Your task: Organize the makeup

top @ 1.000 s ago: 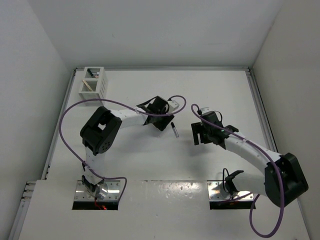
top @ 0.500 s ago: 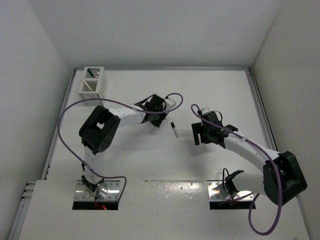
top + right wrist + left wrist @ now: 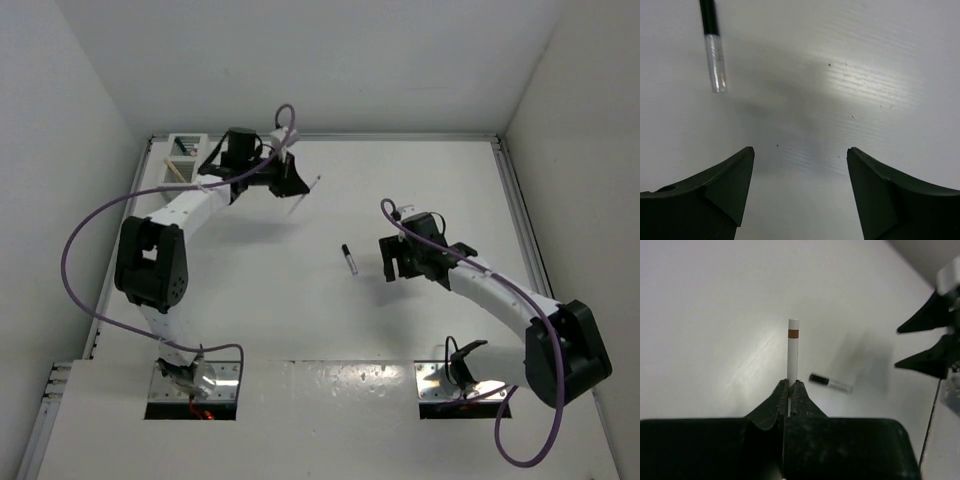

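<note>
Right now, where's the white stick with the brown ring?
The white stick is pinched in the left gripper, far back left in the top view, right of the slatted box.

White stick [image 3: 793, 357] bears a brown band — black stick [image 3: 830, 383], a clear end.

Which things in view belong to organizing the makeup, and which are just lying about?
Job: white stick in the left claw; black stick; tan stick; white box.
Just there: table.
</note>
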Tool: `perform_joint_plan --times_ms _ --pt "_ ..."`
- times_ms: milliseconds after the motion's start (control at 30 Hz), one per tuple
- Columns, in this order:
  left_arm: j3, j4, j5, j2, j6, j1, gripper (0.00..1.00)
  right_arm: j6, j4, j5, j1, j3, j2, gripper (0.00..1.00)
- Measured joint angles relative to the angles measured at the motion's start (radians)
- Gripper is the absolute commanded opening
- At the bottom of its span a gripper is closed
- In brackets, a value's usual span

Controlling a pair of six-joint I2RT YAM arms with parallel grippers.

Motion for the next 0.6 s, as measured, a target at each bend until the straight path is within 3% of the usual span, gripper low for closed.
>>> perform_joint_plan --times_ms 333,467,600 --pt "0.021 0.460 0.203 -0.152 -0.363 0.075 0.00 -0.044 0.074 -0.115 -0.001 0.121 0.081 0.74" --pt "0.019 0.648 0.212 -0.179 -0.526 0.145 0.00 -0.044 0.090 -0.151 -0.001 0.142 0.126 0.74" --pt "0.016 0.754 0.180 -0.193 -0.597 0.261 0.00 -0.044 0.096 -0.181 0.000 0.214 0.208 0.73"
